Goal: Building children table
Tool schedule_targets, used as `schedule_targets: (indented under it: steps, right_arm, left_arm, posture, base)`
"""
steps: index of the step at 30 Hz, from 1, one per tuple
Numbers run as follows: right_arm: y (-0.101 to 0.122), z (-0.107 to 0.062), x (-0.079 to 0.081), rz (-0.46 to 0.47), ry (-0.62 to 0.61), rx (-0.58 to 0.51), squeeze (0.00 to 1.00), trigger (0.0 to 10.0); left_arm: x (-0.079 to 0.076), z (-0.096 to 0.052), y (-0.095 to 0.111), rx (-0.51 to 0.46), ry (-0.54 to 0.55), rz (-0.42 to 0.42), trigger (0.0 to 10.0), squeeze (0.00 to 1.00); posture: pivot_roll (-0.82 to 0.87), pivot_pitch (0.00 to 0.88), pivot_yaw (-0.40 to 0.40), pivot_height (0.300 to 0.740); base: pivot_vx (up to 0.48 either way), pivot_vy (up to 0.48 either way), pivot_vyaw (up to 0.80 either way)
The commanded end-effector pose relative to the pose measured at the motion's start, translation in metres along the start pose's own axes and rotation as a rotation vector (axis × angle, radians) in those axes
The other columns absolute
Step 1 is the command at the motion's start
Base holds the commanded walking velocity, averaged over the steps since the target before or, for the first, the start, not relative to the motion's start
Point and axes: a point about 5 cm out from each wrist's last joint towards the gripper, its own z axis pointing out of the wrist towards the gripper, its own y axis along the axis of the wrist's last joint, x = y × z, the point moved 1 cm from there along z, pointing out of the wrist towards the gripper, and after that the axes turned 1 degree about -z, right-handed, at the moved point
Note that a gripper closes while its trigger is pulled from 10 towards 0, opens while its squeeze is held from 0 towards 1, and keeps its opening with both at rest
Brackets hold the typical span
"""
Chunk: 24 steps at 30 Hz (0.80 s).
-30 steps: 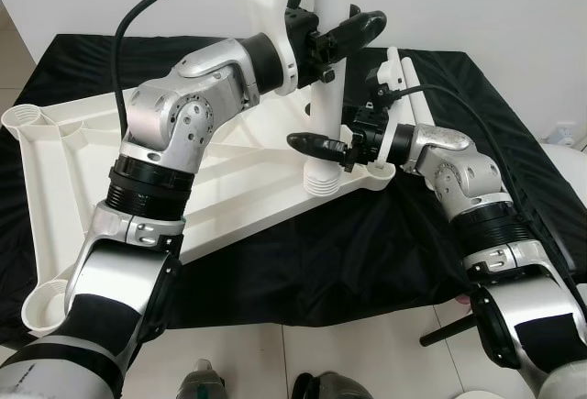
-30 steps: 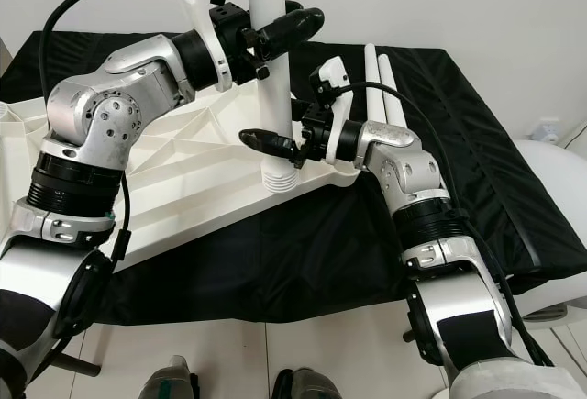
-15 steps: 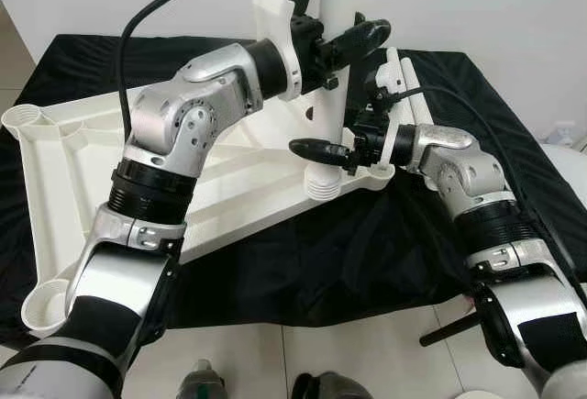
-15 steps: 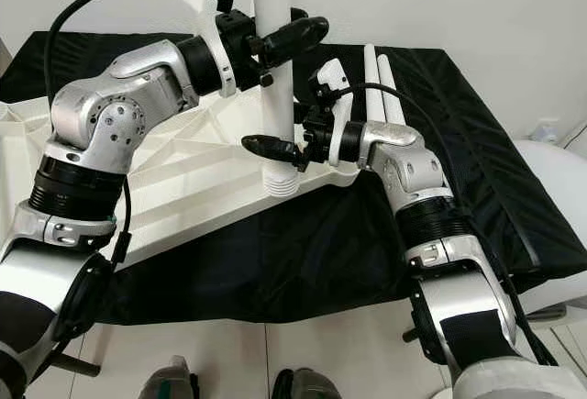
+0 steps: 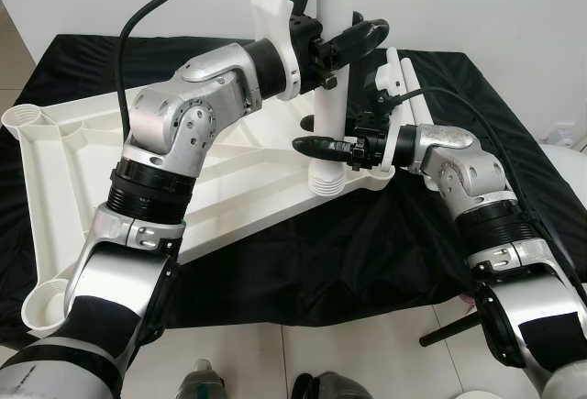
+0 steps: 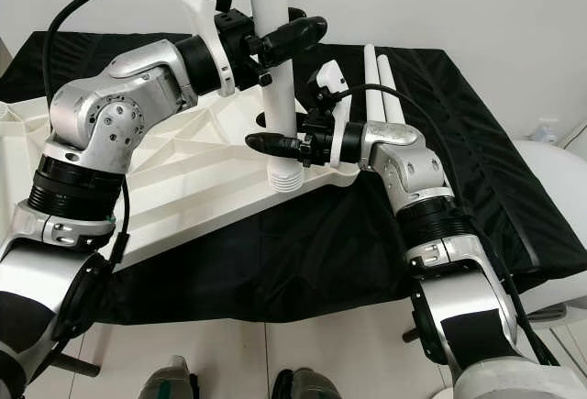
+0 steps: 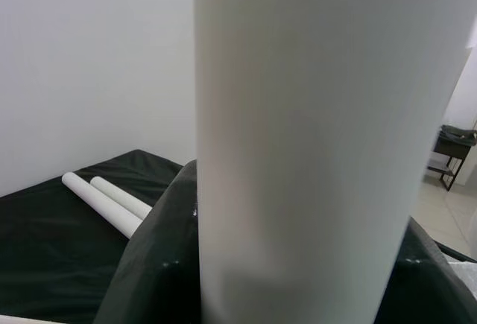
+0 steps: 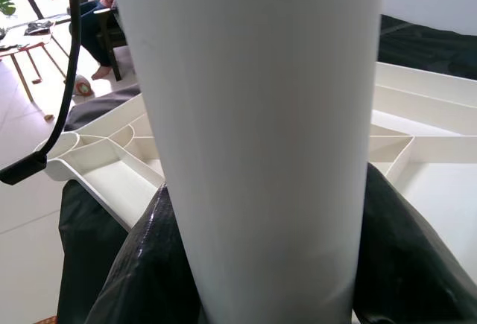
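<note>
White table leg (image 6: 278, 78) upright, ribbed lower end held in the air beside the corner socket of the upturned white tabletop (image 5: 229, 174), at about 3 o'clock on that panel. Left gripper (image 5: 341, 43) clamped around the leg high up, black fingers (image 7: 149, 264) pressed to both sides of the tube. Right gripper (image 6: 280, 145) clamped around the same leg low down, just above the ribbed end, fingers (image 8: 134, 264) hugging the tube. Tabletop lying ribs-up on a black cloth (image 5: 367, 252), round corner sockets at 9 and 7 o'clock. Two spare white legs (image 6: 383, 83) lying side by side on the cloth at 1 o'clock from the upright leg, touching each other. White wall (image 6: 440, 5) behind.
</note>
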Motion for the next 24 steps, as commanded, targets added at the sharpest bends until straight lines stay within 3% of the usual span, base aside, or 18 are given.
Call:
schedule_targets:
  steps: [1,3,4,5,6,7,18,19,20,24]
  right_arm:
    - [-0.001,-0.001,-0.003,0.006,-0.013,0.015,0.00,0.0]
    - [-0.001,0.000,-0.003,0.008,-0.017,0.015,0.00,0.0]
    - [-0.002,0.001,-0.003,0.009,-0.020,0.015,0.00,2.7]
    - [-0.002,0.002,-0.002,0.011,-0.026,0.014,0.00,10.0]
    - [-0.003,0.003,-0.002,0.012,-0.030,0.014,0.00,10.0]
    - [-0.003,0.004,-0.002,0.015,-0.035,0.012,0.00,10.0]
    - [-0.011,0.007,-0.001,0.053,-0.100,-0.035,0.00,10.0]
    - [-0.012,0.008,0.000,0.060,-0.106,-0.043,0.00,10.0]
    - [-0.014,0.009,0.001,0.067,-0.114,-0.055,0.00,10.0]
    - [-0.015,0.010,0.003,0.079,-0.127,-0.076,0.00,10.0]
  left_arm:
    - [-0.016,0.004,0.002,0.001,-0.134,0.027,10.0,0.00]
    - [-0.018,0.004,0.002,0.001,-0.142,0.028,10.0,0.00]
    - [-0.019,0.004,0.002,0.000,-0.148,0.029,10.0,0.00]
    - [-0.020,0.004,0.002,-0.004,-0.155,0.015,10.0,0.00]
    - [-0.021,0.004,0.002,-0.007,-0.160,0.003,10.0,0.00]
    - [-0.021,0.004,0.003,-0.016,-0.171,-0.022,10.0,1.00]
    - [-0.033,-0.003,0.009,-0.027,-0.245,-0.021,10.0,1.00]
    - [-0.034,-0.004,0.012,-0.041,-0.245,-0.023,10.0,0.81]
    - [-0.033,-0.004,0.014,-0.052,-0.240,-0.024,10.0,0.00]
    - [-0.029,-0.005,0.015,-0.059,-0.219,-0.023,10.0,0.00]
  posture:
    - [0.02,0.000,-0.094,0.740]
    - [0.02,0.000,-0.094,0.740]
    - [0.02,0.000,-0.094,0.740]
    - [0.02,0.000,-0.095,0.740]
    - [0.02,0.000,-0.095,0.740]
    - [0.02,0.000,-0.096,0.740]
    - [0.03,0.000,-0.099,0.740]
    - [0.03,0.000,-0.099,0.740]
    - [0.03,0.000,-0.099,0.740]
    - [0.02,0.000,-0.099,0.740]
  base:
    - [0.000,0.000,0.00]
    - [0.000,0.000,0.00]
    - [0.000,0.000,0.00]
    - [0.000,0.000,0.00]
    - [0.000,0.000,0.00]
    - [0.000,0.000,0.00]
    - [0.000,0.000,0.00]
    - [0.000,0.000,0.00]
    - [0.000,0.000,0.00]
    - [0.000,0.000,0.00]
